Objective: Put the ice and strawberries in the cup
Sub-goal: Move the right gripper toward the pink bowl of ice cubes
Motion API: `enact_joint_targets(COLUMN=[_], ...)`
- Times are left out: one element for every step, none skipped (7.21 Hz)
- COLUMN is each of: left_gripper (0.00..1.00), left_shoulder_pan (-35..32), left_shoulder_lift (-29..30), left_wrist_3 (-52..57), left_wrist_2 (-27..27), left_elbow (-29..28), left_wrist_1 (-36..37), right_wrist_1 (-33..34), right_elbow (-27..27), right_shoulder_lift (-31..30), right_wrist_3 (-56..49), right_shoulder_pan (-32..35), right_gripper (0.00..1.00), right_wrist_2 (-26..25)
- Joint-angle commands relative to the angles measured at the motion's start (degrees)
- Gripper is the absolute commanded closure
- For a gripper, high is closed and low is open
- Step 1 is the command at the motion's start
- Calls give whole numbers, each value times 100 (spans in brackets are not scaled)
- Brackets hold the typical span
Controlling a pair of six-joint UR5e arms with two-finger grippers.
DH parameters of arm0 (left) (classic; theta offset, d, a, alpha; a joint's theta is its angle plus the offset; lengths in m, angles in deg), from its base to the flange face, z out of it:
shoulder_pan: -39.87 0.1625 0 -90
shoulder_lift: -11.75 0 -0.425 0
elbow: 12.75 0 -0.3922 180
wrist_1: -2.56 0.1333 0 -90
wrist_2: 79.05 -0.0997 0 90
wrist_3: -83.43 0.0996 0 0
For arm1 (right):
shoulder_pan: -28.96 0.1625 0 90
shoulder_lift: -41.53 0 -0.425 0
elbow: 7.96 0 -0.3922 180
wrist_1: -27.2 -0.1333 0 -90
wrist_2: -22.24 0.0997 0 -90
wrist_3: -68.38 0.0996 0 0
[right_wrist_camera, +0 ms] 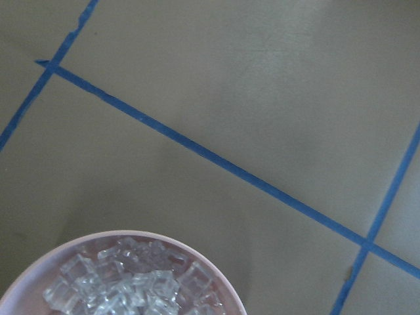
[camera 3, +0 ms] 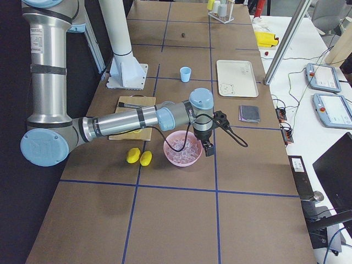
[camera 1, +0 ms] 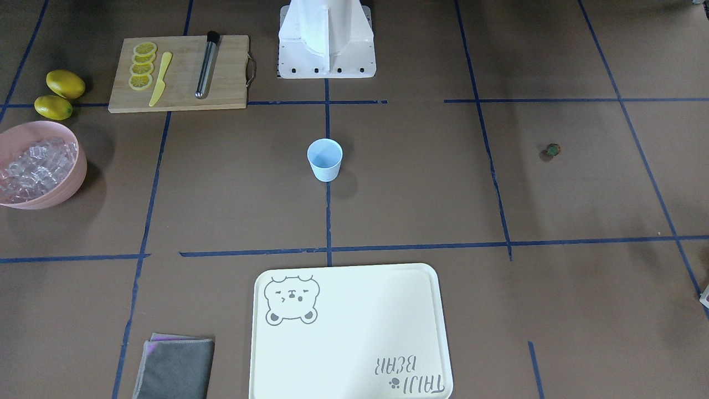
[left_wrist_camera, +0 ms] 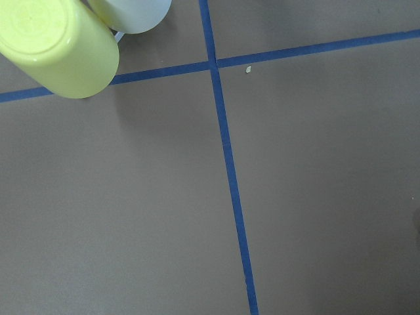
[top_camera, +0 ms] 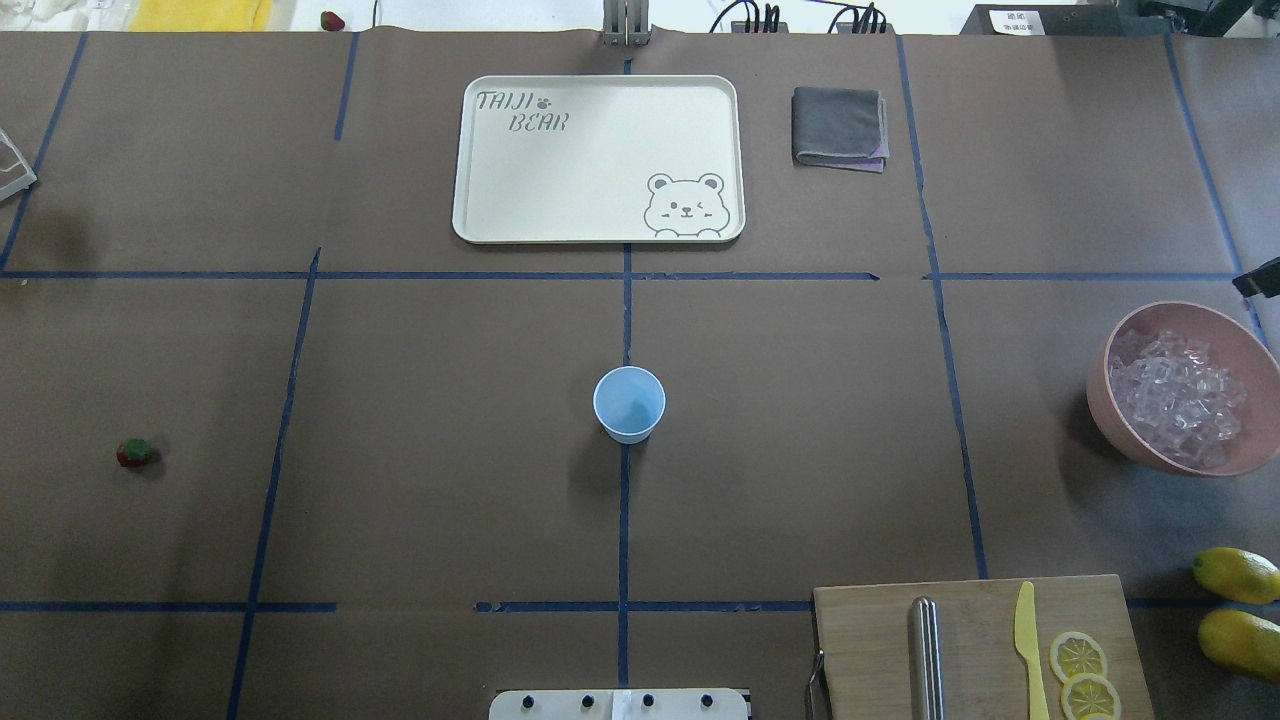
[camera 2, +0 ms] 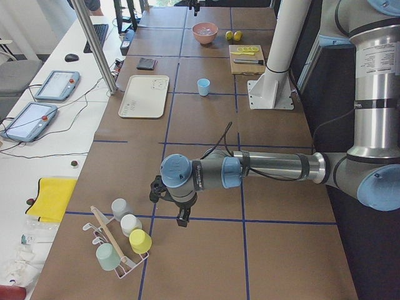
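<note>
The light blue cup (top_camera: 629,403) stands upright and empty at the table's middle; it also shows in the front view (camera 1: 324,159). The strawberry (top_camera: 135,453) lies alone on the table's left side. The ice (top_camera: 1175,398) fills a pink bowl (top_camera: 1110,420) at the right. My left gripper (camera 2: 182,219) hangs high over the table's far left end, beside a cup rack, far from the strawberry. My right gripper (camera 3: 208,149) hangs beside the bowl's rim; its wrist view shows the ice (right_wrist_camera: 131,282) just below. I cannot tell whether either gripper is open or shut.
A wooden cutting board (top_camera: 980,640) holds lemon slices, a yellow knife (top_camera: 1027,650) and a metal rod. Two lemons (top_camera: 1238,610) lie beside it. A cream tray (top_camera: 598,160) and a grey cloth (top_camera: 838,127) lie at the far edge. A yellow cup (left_wrist_camera: 59,46) sits in the rack.
</note>
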State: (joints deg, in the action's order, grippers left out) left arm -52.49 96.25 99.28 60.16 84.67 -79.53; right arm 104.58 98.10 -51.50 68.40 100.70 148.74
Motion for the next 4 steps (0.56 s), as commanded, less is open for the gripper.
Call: enact_joint_targets(left_gripper=[0, 0, 0, 0], left_shoulder_pan=[-1, -1, -1, -1], left_shoulder_lift=[-3, -3, 6, 6], left_wrist_3=[-3, -3, -3, -3], left_wrist_2=[10, 10, 10, 10], left_elbow=[-4, -4, -4, -4], left_wrist_1=[0, 0, 0, 0], right_wrist_1=[-215, -215, -224, -224], right_elbow=[11, 2, 11, 20], right_shoulder_lift=[-101, -110, -119, -119], right_wrist_3=[50, 59, 111, 295], right_shoulder_pan=[-501, -694, -835, -967], right_gripper=[1, 1, 1, 2], right_wrist_2=[-82, -91, -143, -152])
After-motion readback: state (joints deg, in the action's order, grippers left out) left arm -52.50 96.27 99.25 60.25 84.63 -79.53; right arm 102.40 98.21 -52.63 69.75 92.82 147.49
